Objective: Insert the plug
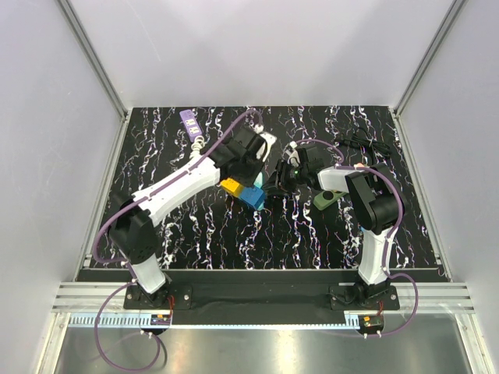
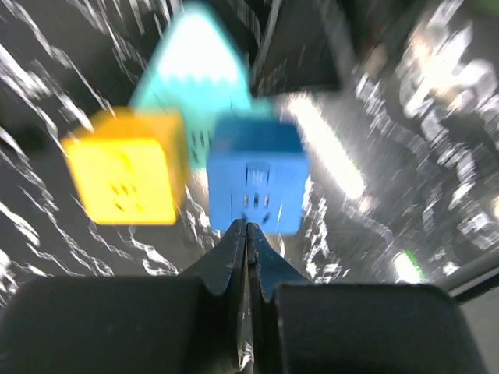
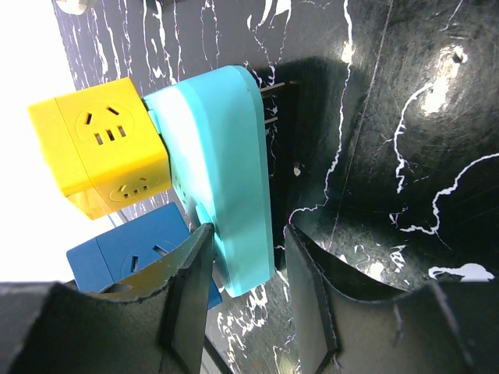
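The right gripper is clamping the teal adapter carrying yellow cube and blue cube; left gripper is moving pressed together, mid-table

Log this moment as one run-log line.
left fingers: shut, empty, by blue cube | right fingers: around teal adapter, holding it | yellow cube: attached

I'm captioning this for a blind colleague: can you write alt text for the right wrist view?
The right gripper has its two dark fingers on either side of a teal adapter body, with a yellow socket cube and a blue socket cube attached, above a black marbled table.
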Motion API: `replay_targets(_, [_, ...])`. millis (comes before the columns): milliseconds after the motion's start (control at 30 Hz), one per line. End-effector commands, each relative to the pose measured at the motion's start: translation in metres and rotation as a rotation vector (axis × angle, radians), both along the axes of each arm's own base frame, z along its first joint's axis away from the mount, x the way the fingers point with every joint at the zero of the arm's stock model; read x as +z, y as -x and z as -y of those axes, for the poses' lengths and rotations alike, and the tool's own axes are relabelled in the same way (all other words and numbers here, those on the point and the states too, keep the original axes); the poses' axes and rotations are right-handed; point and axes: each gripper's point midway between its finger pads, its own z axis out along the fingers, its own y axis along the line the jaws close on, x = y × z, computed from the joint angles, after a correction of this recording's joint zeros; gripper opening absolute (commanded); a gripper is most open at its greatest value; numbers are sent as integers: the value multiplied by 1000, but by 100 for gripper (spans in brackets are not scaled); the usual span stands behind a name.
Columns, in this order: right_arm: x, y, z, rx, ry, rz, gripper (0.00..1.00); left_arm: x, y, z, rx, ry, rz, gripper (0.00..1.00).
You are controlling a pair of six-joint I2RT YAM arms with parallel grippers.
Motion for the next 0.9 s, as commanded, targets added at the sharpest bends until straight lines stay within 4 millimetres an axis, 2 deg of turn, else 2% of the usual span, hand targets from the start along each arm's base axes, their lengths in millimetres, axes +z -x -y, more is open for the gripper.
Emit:
replay_targets(0, [16,-4,-5,11,-2,59,47,46,-21,10,21,61,113,7])
replay_targets(67, [17,-5,-4,7,-2,61,47,50,-24,14,20,72,117,6])
replay_targets(233, [23,-11,1,-33,24,94,54,27,-22,18,14,48,62,3])
replay_targets(333, [36,-12,-1,-38,-13,126,58,16,-19,15,16,27,41,3])
replay_targets(467, [52,-17,2,-69,-18,166,61,16,-18,14,15,25,40,3])
replay_targets(733, [60,-26,28,-185,50,210,64,21,-13,21,23,68,23,1])
replay_targets(800, [61,-28,39,-227,76,214,64,5,-8,25,31,68,1,0])
replay_targets(833, [65,-31,46,-251,80,224,64,-18,0,18,42,34,-35,0])
replay_targets(867, [63,-30,50,-261,88,221,64,-32,-2,20,59,44,-39,0])
